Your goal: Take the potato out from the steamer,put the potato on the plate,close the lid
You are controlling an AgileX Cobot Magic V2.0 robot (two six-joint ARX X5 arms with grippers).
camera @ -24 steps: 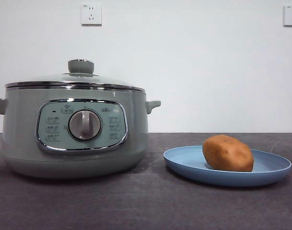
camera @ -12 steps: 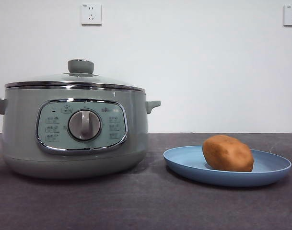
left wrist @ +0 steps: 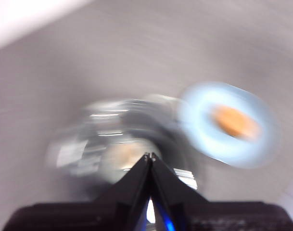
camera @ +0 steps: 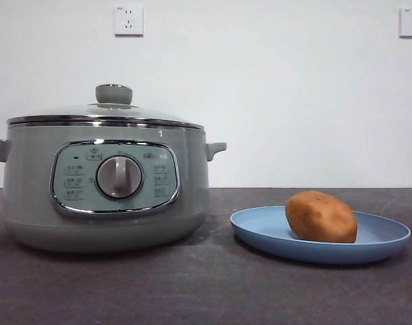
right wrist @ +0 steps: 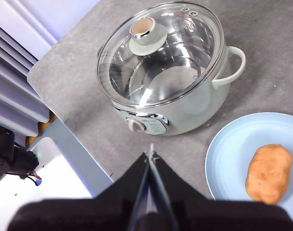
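Observation:
The sage-green steamer (camera: 104, 189) stands at the left with its glass lid (camera: 104, 112) seated on the chrome rim. The orange-brown potato (camera: 321, 217) lies on the light-blue plate (camera: 260, 230) at the right. From high above, the right wrist view shows the steamer (right wrist: 184, 103), the lid (right wrist: 160, 53), the potato (right wrist: 269, 173) and the plate (right wrist: 228, 149). My right gripper (right wrist: 151, 155) is shut and empty, far above the table. My left gripper (left wrist: 149, 156) is shut and empty, high above the steamer (left wrist: 117, 144); its view is blurred by motion, with the potato (left wrist: 235, 121) on the plate (left wrist: 199, 110).
The dark grey table (camera: 212, 291) runs to a white wall with two sockets (camera: 128, 20). The right wrist view shows the table's corner (right wrist: 40, 72) and a white stand with cabling beyond it (right wrist: 21, 163).

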